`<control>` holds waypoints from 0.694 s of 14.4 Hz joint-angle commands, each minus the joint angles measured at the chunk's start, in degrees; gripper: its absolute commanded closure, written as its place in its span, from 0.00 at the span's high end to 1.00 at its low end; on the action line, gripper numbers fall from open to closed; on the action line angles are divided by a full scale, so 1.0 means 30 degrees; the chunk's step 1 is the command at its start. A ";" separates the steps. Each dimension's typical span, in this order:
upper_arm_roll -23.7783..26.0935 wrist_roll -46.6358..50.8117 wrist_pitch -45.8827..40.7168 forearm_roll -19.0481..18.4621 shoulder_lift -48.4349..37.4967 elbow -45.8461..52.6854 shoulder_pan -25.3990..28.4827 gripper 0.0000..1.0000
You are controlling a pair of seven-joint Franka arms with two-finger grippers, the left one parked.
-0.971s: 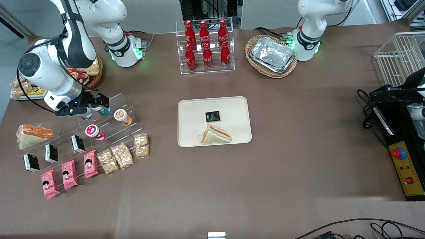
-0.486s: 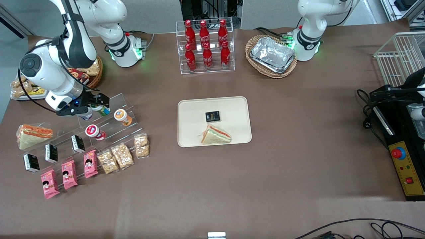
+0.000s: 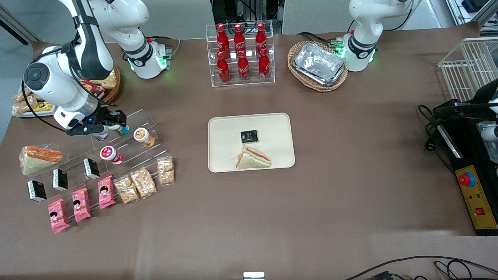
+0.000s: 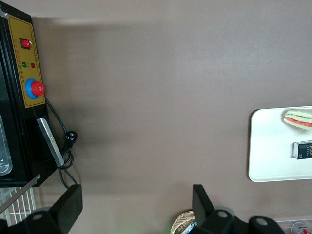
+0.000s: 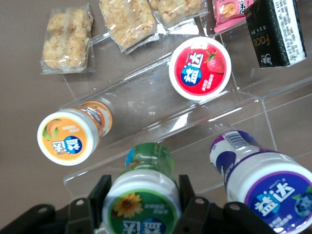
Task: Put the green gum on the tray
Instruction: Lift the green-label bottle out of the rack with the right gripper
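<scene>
My claw (image 5: 141, 204) has settled lower, fingers (image 5: 100, 195) flanking the green gum (image 5: 142, 197) on the acrylic shelf (image 3: 128, 134), not yet visibly squeezing; the tray (image 3: 221, 124) waits mid-table.

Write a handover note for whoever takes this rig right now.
Gripper: at the clear stepped rack's upper step, toward the working arm's end, fingers either side of the green gum; whether it is clamped cannot be told.
Green gum: on the rack beside the blue-lidded bottle, not lifted.
Tray: mid-table, holding a sandwich and a black packet.
Done: approach.
Left: grip, lift, carry to tray, release on a bare part.
</scene>
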 commanded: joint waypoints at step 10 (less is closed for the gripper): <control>0.0008 -0.0012 -0.2109 -0.0305 -0.1062 0.1105 0.0072 0.14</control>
